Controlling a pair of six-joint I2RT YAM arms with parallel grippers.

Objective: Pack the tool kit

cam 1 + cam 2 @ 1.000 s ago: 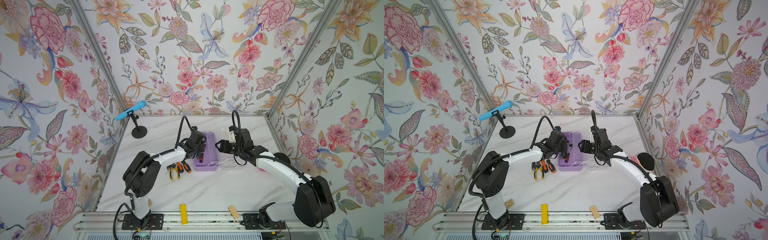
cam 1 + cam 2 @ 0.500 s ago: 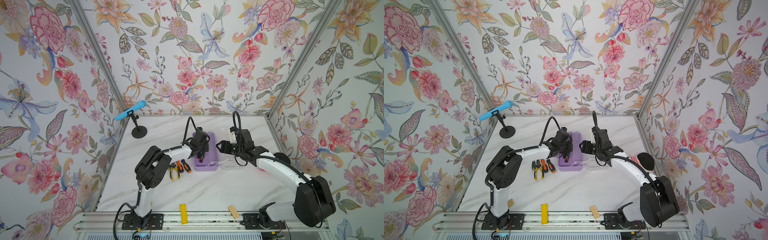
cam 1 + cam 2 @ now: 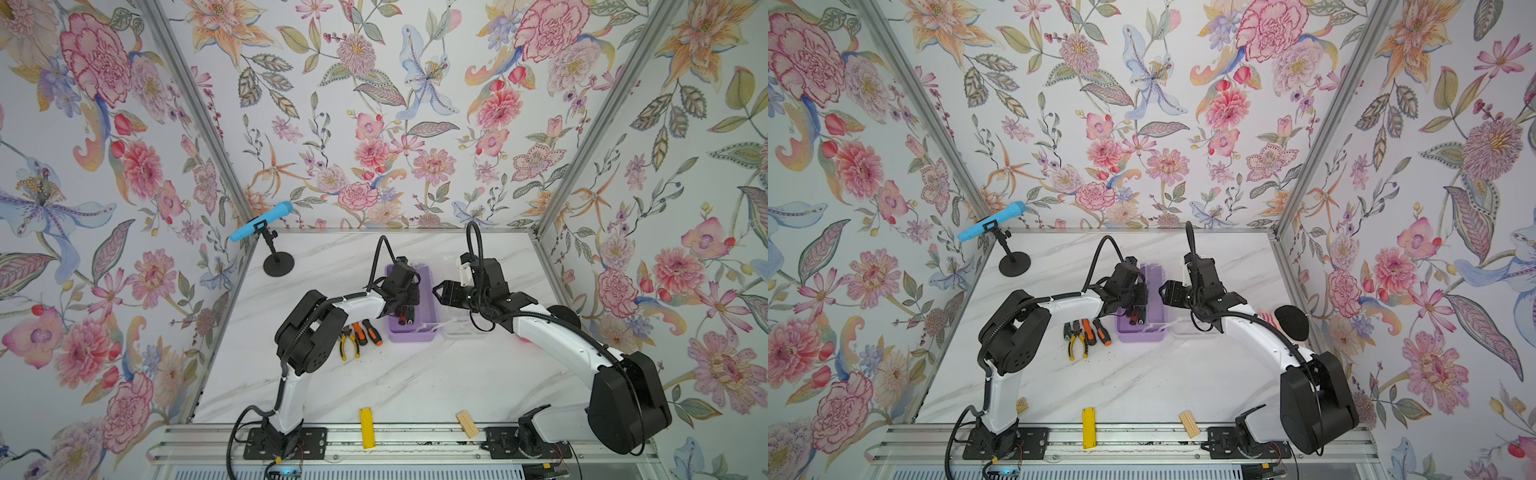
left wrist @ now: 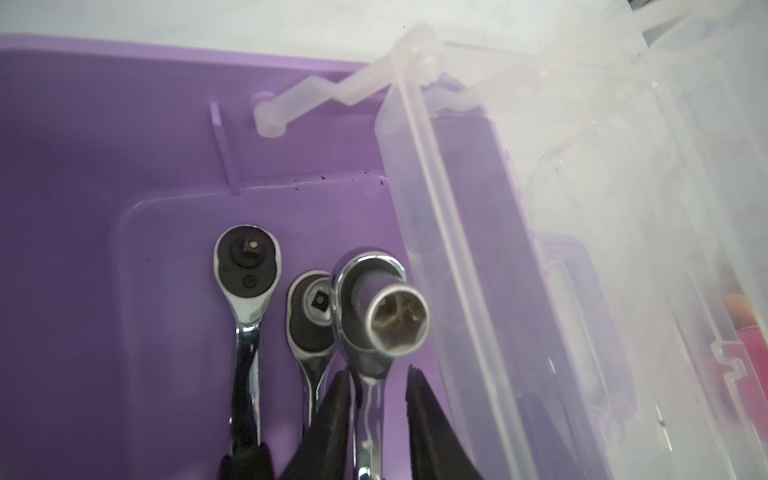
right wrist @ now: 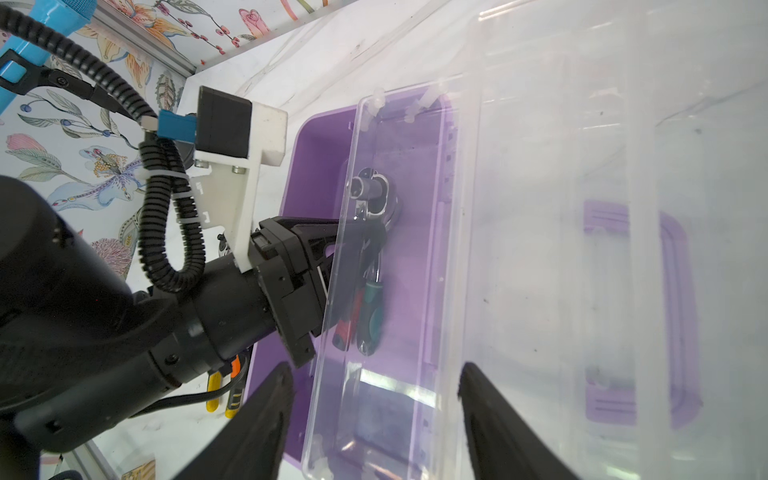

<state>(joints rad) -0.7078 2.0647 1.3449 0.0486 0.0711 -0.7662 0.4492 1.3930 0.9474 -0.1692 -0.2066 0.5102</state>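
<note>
**Ratchet's in the case, loose tools wait at 8 o'clock**

Left end effector (image 4: 377, 372) is down inside the lilac base of the tool kit case (image 3: 427, 291). The case sits mid-worktop (image 3: 415, 374), long axis running 12 to 6 in both top views. The jaws are parted just a little, either side of the shank of a ratchet (image 4: 370, 374) with a socket (image 4: 397, 322) on it. The wrist view shows a sliver of purple between one finger (image 4: 424, 415) and the steel, so I'd say it isn't clamping anything. Two more ratchets (image 4: 247, 270) lie alongside, all parallel to the case.

Right end effector (image 5: 375, 365) comes in from the 3 o'clock side, fingers (image 5: 257, 424) spread wide with the wall of the clear lid (image 5: 540, 208) between them. Can't tell if it's pinching the lid or just bracketing it.

What matters next, I reckon, is the loose stuff. The yellow-handled pliers (image 3: 348, 345) and two orange-black screwdrivers (image 3: 360, 333) lie on the worktop just beside the case. That's roughly 8 o'clock from the left end effector, lengthwise about 12 to 6 like the case. Left arm is clearly nearer; the right would have to reach across the case.
</note>
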